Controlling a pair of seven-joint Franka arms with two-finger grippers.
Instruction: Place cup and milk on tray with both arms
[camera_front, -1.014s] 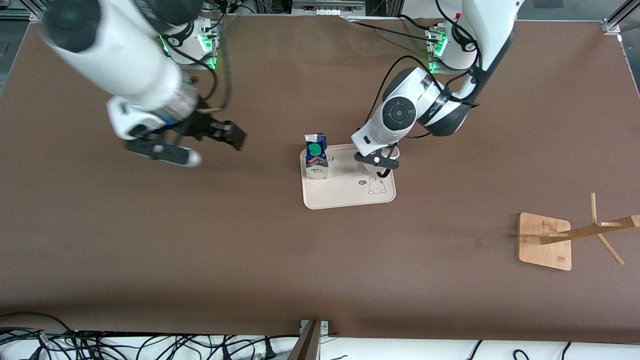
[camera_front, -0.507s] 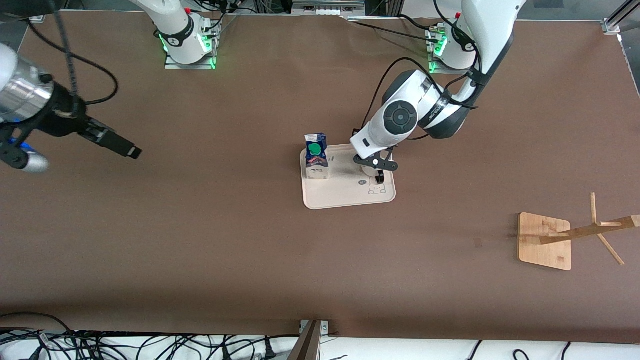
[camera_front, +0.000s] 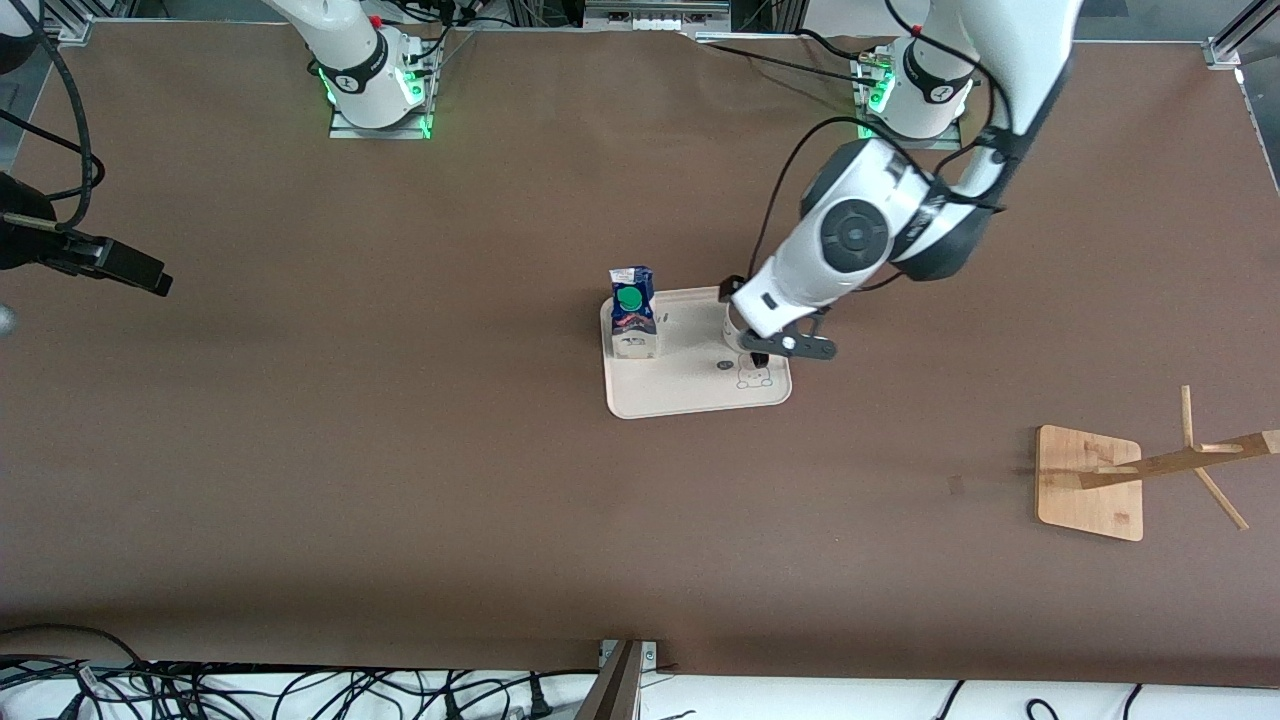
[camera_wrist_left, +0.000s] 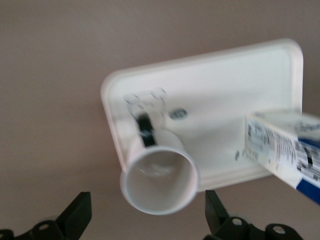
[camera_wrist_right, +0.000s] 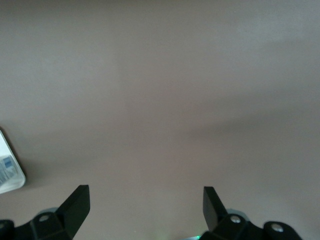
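Over bare tabletop (camera_front: 400, 450) toward the right arm's end: right tool (camera_front: 135, 272), fingers spread wide with nothing between them, parked there most likely to leave room at the tray (camera_front: 690, 385). Waiting, by the look of it, its share done. Next, the milk (camera_front: 632, 315), upright on the tray's corner toward the right arm's end and farther from the front camera, green cap up, tucked to the edge so that the middle stays free. Then the cup (camera_front: 735, 322), upright on the same tray toward the left arm's end, mouth up, black handle turned toward the bunny drawing (camera_front: 752, 376), well apart from the carton. Just above and beside it, left tool (camera_front: 790, 347), spread in the wrist view with the cup's rim showing between the fingers (camera_wrist_left: 82, 207) and touched by neither; released, judging from that gap. Farther along, a wooden stand (camera_front: 1090, 485) on the tabletop, untouched. Against a second ago: right tool then much closer to the tray, now pulled far out toward its own end; left tool then low around the cup, now raised and shifted toward the left arm's end. Milk and tray unmoved.
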